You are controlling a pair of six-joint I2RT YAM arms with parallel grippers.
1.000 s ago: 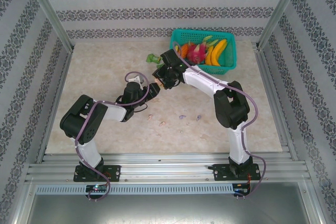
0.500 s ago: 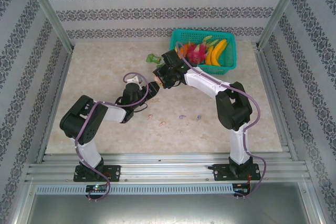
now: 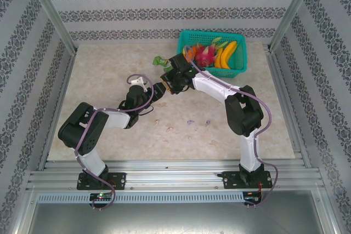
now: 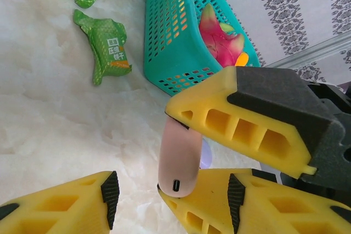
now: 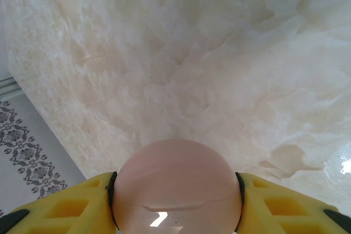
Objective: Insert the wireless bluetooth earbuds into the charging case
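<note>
On the left of the table, the left gripper reaches toward the middle. Its jaws stand apart and clamp nothing, and its yellow fingers sit low in the left wrist view. Just ahead of it is the pale pink charging case, seen edge-on with its port facing down. The case is pinched across its width by the right gripper, whose pads press on both sides of the round shell above the table. Two green wrappers lie beyond, near the teal basket. The earbuds lie loose on the table nearer the arm bases, well apart from the case: the pale pink earbuds to the left, the pale purple earbuds to their right. Farther right, the basket holds a dragon fruit and bananas.
</note>
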